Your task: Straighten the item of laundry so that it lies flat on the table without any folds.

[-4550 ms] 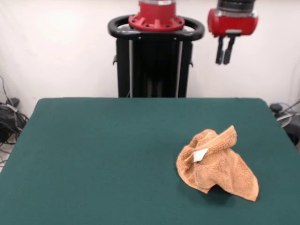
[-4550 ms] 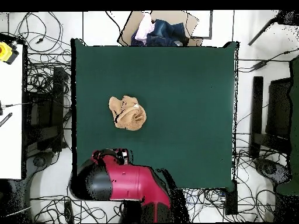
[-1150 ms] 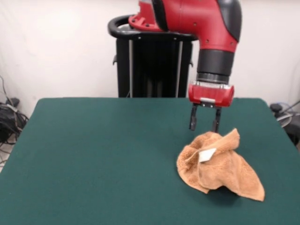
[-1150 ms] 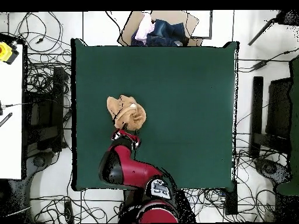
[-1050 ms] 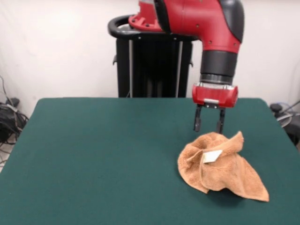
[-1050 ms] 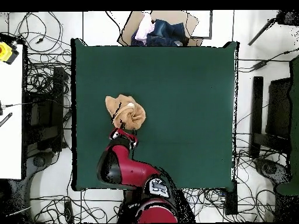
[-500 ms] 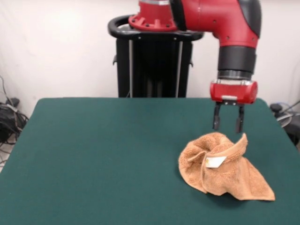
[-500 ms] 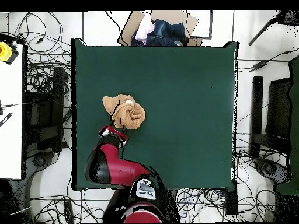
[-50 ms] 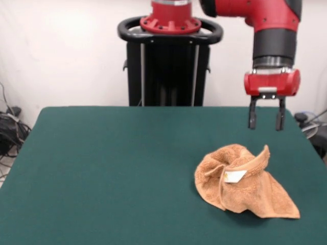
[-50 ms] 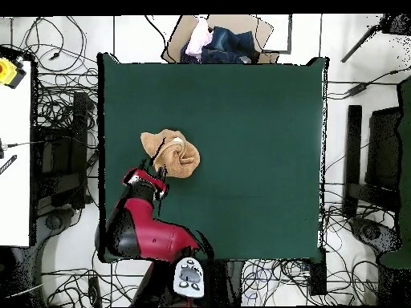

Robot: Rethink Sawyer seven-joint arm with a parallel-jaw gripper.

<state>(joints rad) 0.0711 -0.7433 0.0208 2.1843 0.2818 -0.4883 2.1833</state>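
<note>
One orange-tan terry cloth towel (image 9: 240,181) is sitting in a crumpled heap on the big dark green felt surface (image 9: 112,168), and it's nowhere near flat: lots of folds, one corner poking up toward the back, and a lower corner stretched out flat and pointing to the right in the front view. The small white tag (image 9: 234,176) is showing right in the middle of the bunch, facing the front camera. In the front view the towel is right of centre and toward the near edge; from overhead it's on the left part of the green surface (image 10: 241,144), about halfway up, towel (image 10: 169,153) well in from the left edge. The red and black arm's claw (image 9: 265,125) is hanging in the air above and behind the heap, a bit to its right in the front view, clearly apart from the cloth and not touching it. Its two black fingers (image 9: 252,118) point down at a slant with a clear gap between them, so it's spread apart and has nothing in it. From overhead the claw (image 10: 145,178) sits just below and left of the towel, close to the surface's left edge, with the red arm running back down to the base. A pile of dark and pale clothes in a cardboard box (image 10: 217,42) sits past the far edge in the overhead view.
</note>
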